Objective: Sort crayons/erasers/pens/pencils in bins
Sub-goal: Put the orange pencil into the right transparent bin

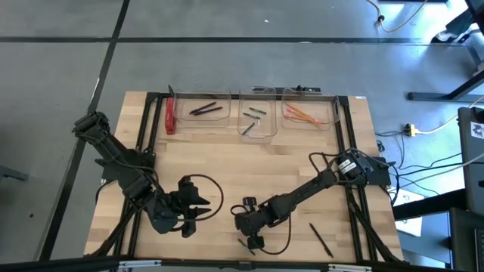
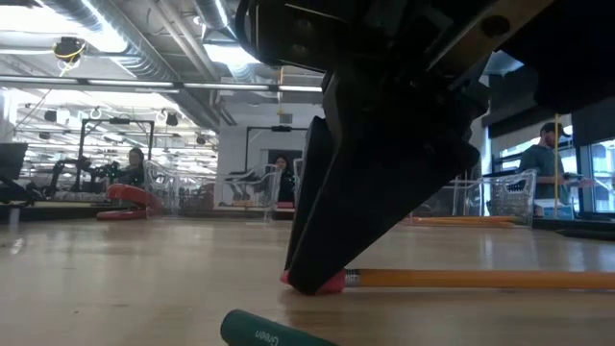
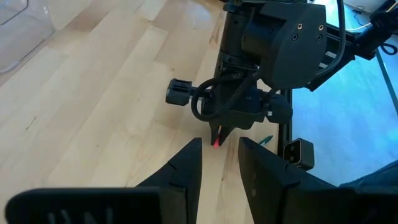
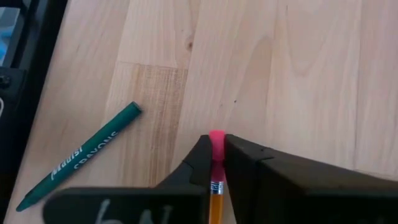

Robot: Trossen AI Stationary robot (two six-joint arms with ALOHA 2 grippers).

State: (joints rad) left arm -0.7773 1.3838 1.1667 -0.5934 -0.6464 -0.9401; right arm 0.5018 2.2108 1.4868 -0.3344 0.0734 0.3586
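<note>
Right wrist view: we see the right gripper [image 4: 217, 155] pinching a pencil [image 4: 216, 186] at its pink tip, flat on the table's [image 1: 249, 166] near edge. Left gripper [image 3: 219, 163] spread, idle. Grip so near the end, we judge it may pivot and slip on lifting.

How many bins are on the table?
3, in a row along the far edge: the left bin holds pens, the middle bin crayons, the right bin pencils. None looks hidden.
</note>
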